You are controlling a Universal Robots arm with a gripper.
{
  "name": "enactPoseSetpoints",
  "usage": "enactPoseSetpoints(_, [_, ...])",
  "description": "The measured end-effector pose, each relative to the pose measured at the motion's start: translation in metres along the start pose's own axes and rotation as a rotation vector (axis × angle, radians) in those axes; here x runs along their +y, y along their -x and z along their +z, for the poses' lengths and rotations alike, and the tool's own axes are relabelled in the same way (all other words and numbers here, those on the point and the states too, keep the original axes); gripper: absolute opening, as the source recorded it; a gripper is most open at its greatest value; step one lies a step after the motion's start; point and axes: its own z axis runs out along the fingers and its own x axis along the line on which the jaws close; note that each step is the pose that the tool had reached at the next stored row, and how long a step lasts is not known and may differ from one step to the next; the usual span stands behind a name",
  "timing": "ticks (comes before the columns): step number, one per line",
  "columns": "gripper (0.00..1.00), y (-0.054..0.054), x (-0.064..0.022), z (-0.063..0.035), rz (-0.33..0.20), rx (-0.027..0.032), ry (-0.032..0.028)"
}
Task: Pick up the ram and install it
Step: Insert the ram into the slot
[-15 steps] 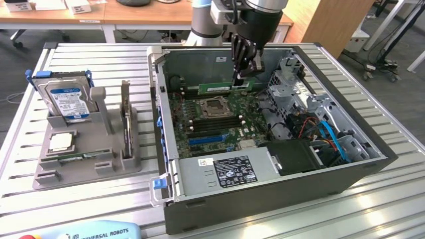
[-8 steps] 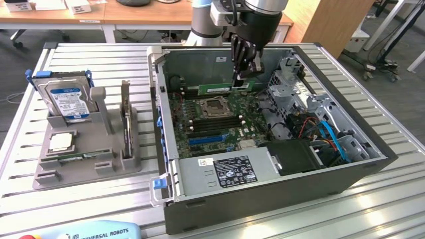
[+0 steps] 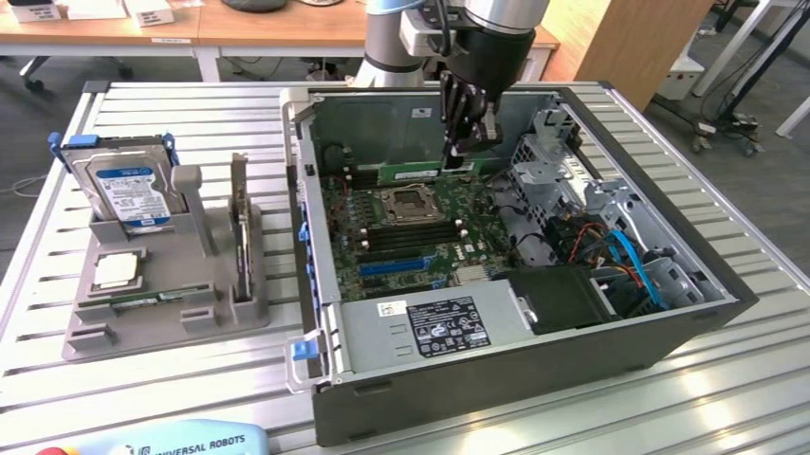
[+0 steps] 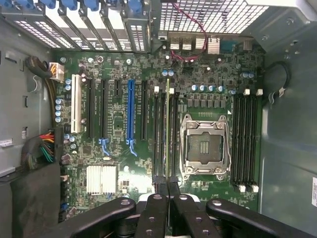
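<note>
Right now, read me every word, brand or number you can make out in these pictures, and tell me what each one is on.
"UNIVERSAL ROBOTS": on the light blue pendant at the exterior view's lower edge.
Hard drive label, blue and white: print too small to read.
Power supply sticker, black and white: too small to read.
White sticker on the case wall: cut off, unreadable.

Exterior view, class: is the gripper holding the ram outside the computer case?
No, the gripper, shut on the ram, reaches down inside the open computer case above the motherboard.
</note>
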Motion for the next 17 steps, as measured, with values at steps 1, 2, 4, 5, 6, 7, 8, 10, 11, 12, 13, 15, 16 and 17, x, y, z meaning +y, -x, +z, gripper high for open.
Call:
enactPoseSetpoints(1, [0.11,0.0000,0.0000,0.0008,0.000,-0.0001,-0.0007])
enactPoseSetpoints(2, [0.11,0.0000,-0.0001,0.0015,0.000,-0.0001,-0.0014])
enactPoseSetpoints(4, [0.11,-0.0001,-0.0001,0.0029,0.000,0.0000,-0.0030])
enactPoseSetpoints(5, [0.11,-0.0001,-0.0001,0.0035,0.000,0.0000,-0.0037])
enactPoseSetpoints(6, [0.11,-0.0001,-0.0002,0.0040,0.000,0.0000,-0.0042])
enactPoseSetpoints(7, [0.11,-0.0001,-0.0002,0.0044,0.000,0.0000,-0.0044])
enactPoseSetpoints(8, [0.11,-0.0001,-0.0002,0.0049,0.000,0.0000,-0.0046])
enactPoseSetpoints(10, [0.11,-0.0001,-0.0002,0.0060,0.000,0.0000,-0.0052])
enactPoseSetpoints(11, [0.11,-0.0001,-0.0002,0.0066,0.000,0.0000,-0.0055])
enactPoseSetpoints(12, [0.11,-0.0001,-0.0002,0.0072,0.000,0.0000,-0.0059])
enactPoseSetpoints(13, [0.11,-0.0002,-0.0003,0.0078,0.000,0.0000,-0.0063])
enactPoseSetpoints(15, [0.11,-0.0002,-0.0003,0.0091,0.000,0.0000,-0.0075])
enactPoseSetpoints(16, [0.11,-0.0002,-0.0003,0.0098,0.000,0.0000,-0.0080])
enactPoseSetpoints(17, [0.11,-0.0002,-0.0004,0.0105,0.000,0.0001,-0.0085])
